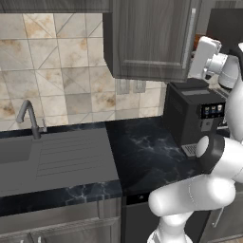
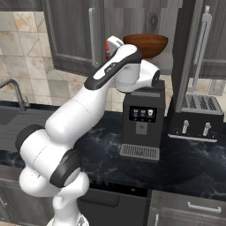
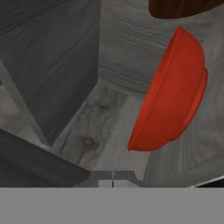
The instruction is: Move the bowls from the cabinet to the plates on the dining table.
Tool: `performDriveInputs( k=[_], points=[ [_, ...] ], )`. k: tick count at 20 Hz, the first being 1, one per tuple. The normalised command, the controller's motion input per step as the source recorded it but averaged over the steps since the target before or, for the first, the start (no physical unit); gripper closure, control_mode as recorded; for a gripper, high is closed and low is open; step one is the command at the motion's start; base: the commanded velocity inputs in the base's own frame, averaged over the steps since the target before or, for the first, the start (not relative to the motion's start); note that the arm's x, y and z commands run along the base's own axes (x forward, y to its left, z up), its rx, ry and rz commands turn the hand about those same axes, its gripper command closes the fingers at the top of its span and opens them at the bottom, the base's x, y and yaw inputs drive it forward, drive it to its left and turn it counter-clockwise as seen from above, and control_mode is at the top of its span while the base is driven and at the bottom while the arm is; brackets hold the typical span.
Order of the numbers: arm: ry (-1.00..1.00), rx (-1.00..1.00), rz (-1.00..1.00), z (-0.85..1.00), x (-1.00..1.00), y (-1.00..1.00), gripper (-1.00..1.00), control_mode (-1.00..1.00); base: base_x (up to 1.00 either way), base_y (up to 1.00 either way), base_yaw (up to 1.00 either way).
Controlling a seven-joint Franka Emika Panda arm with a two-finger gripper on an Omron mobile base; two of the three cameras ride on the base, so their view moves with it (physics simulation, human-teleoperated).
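The cabinet (image 2: 70,31) stands open, and my arm reaches up into it. In the hand view the glossy red bowl (image 3: 170,96) sits on the wood-grain shelf (image 3: 100,118), ahead and right of my gripper (image 3: 113,181). The gripper's two tips are shut together with nothing between them, short of the bowl. The dark brown bowl (image 3: 179,6) is just beyond the red one. From the right base view the brown bowl (image 2: 145,44) rests on the shelf beside my hand, and a sliver of the red bowl (image 2: 107,46) peeks from behind the hand. The plates and dining table are out of view.
A black coffee machine (image 2: 141,119) stands on the black counter directly under the open cabinet, with a toaster (image 2: 196,117) to its right. The swung-out cabinet door (image 2: 190,53) hangs right of the bowls. A grey sink (image 1: 52,156) and faucet (image 1: 29,116) lie to the left.
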Motion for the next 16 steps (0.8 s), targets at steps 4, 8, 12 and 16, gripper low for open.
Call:
performDriveInputs(
  k=[4, 8, 12, 16],
  points=[
    [-0.04, 0.0, 0.12, 0.0, -0.52, 0.0, 1.0, -1.0, 0.0, 0.0, 0.0],
    [-0.06, 0.0, 0.12, 0.0, -0.54, 0.02, 1.0, -1.0, 0.0, 0.0, 0.0],
    [-0.07, 0.0, 0.09, 0.0, -0.4, 0.17, 1.0, -1.0, 0.0, 0.0, 0.0],
    [-0.06, -0.01, 0.06, 0.0, -0.1, 0.25, 1.0, -1.0, 0.0, 0.0, 0.0]
  ],
)
